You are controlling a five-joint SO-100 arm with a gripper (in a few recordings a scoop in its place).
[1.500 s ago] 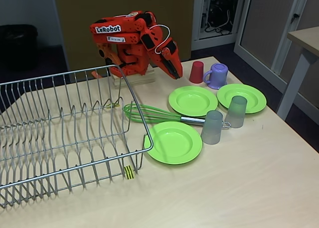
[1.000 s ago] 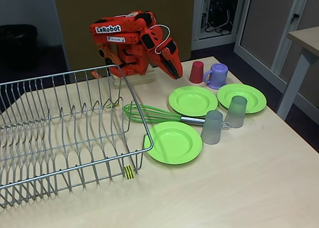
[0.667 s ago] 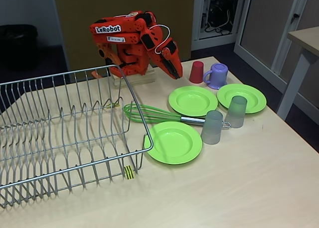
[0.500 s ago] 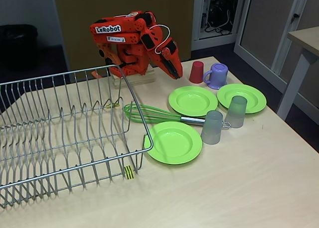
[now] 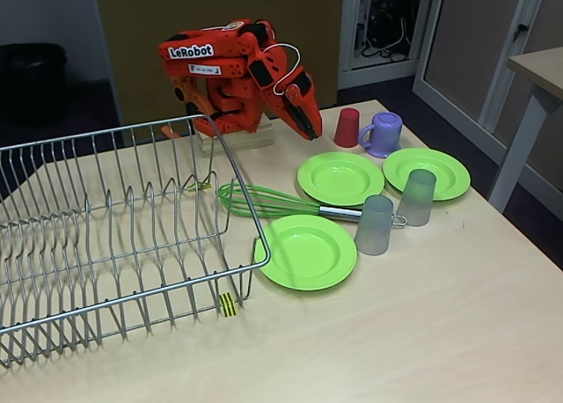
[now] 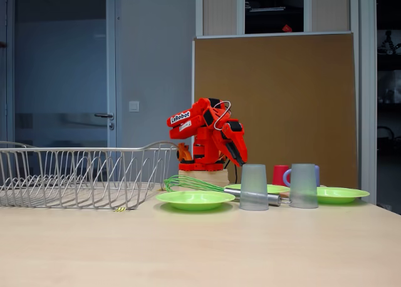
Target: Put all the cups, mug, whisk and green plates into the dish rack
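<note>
Beside the dish rack (image 5: 114,236), whisk (image 5: 273,201) flat — handle rightward; claw (image 5: 310,130) closed, empty.

Brown board (image 6: 276,93) behind, glass door (image 6: 59,80) w/ handle left

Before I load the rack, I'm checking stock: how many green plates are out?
3. One round lime-green plastic plate lies beside the silver wire dish rack, one sits mid-table behind the green whisk, one far right, partly behind a frosted grey tumbler. None in the rack.
</note>
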